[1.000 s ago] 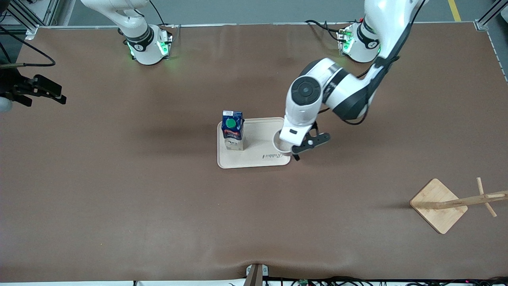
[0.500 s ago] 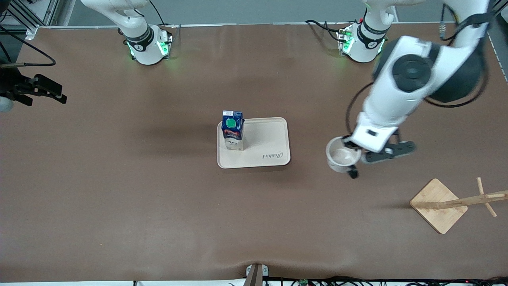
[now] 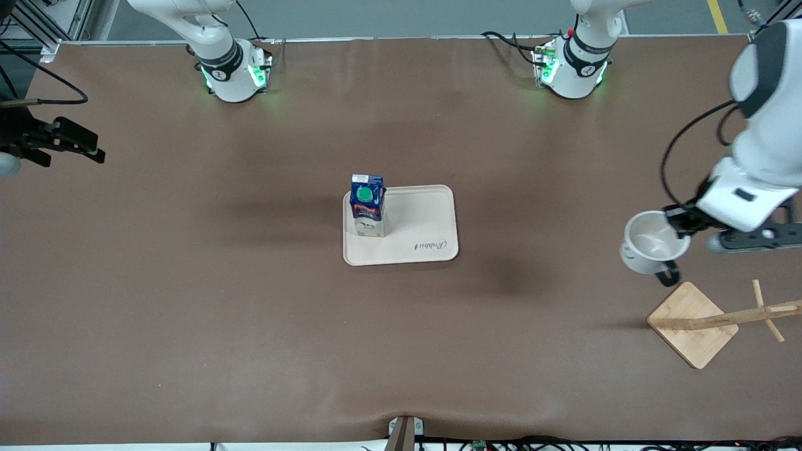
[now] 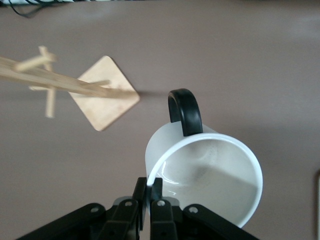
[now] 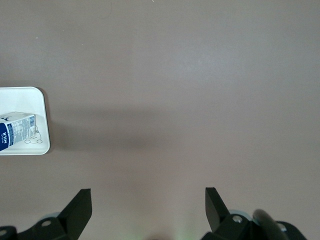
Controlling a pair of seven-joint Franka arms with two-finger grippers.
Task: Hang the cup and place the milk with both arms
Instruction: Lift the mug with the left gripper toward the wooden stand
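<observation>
The cup (image 3: 648, 250), white with a black handle, hangs tilted in the air over bare table, beside the wooden rack's base (image 3: 692, 322). My left gripper (image 3: 680, 225) is shut on the cup's rim. In the left wrist view the fingers (image 4: 149, 184) pinch the rim of the cup (image 4: 210, 175), and the handle points toward the rack (image 4: 102, 97). The smiley face is hidden. The milk (image 3: 368, 207) stands upright on the beige tray (image 3: 420, 225). My right gripper (image 5: 149, 200) is open and empty, high over bare table, and that arm waits. Its view shows the milk (image 5: 15, 129).
The rack has a square wooden base and a leaning post with pegs (image 3: 761, 310) at the left arm's end, nearer the front camera than the cup. The tray (image 5: 25, 97) sits mid-table. Black gear (image 3: 56, 141) juts in at the right arm's end.
My left gripper has lifted the cup off the tray and carried it toward the left arm's end, to beside the rack. The milk and the right arm have not moved.
</observation>
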